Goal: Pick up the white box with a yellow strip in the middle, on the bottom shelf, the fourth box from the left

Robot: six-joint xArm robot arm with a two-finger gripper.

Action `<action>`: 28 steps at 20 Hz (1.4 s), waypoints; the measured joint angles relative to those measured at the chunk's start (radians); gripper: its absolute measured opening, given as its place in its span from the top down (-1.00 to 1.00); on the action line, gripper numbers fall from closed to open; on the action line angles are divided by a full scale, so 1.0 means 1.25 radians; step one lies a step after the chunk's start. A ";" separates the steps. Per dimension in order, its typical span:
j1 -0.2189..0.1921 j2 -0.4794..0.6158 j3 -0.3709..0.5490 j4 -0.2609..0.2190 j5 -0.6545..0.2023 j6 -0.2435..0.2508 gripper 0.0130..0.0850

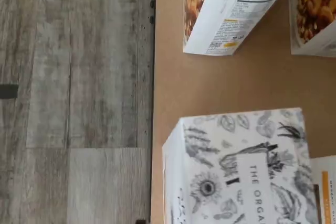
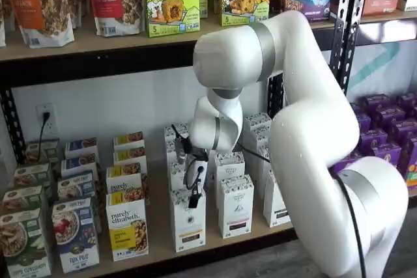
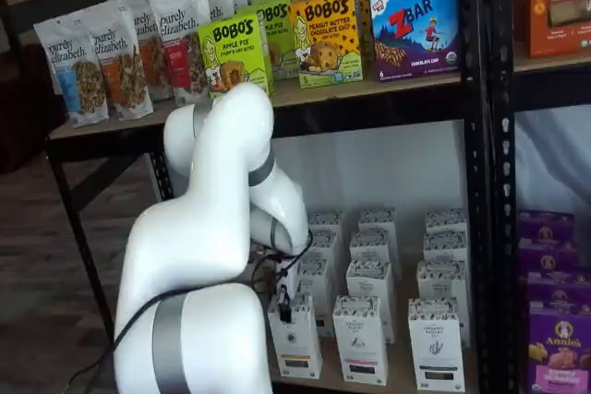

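Several near-identical white cartons share the bottom shelf (image 2: pixel 159 242), so the purely elizabeth granola box (image 2: pixel 127 229) in the front row is the best marker. The white box (image 2: pixel 189 221) stands upright just beside that granola box in the same front row, with more white cartons lined up behind it. Its yellowish strip shows low on its front in both shelf views. One place further from the granola box stands a carton with a dark strip (image 2: pixel 236 208), which is not the one wanted. The gripper (image 2: pixel 194 194) has its fingers down at the white box's top edge. Its black fingers read as one dark shape with a cable beside them, so I cannot tell whether they are spread or pressed together. The wrist view looks down on the white box's speckled, leaf-printed top, with bare shelf board between it and two granola boxes. I judge the carton to be light, thin paperboard: stiff along its edges, but likely to dent under a hard squeeze on the broad faces. Its printed surface is probably somewhat slick. The likely best hold is on the upper part, across the two narrow side walls near the top corners. A narrow gap shows on the side facing the granola box; the gap to the dark-strip carton looks tighter.
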 joint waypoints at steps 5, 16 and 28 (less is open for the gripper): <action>0.007 0.018 -0.021 -0.027 0.010 0.032 -1.00; 0.010 0.050 -0.052 -0.067 0.006 0.070 -1.00; 0.009 0.084 -0.084 -0.085 -0.006 0.085 -1.00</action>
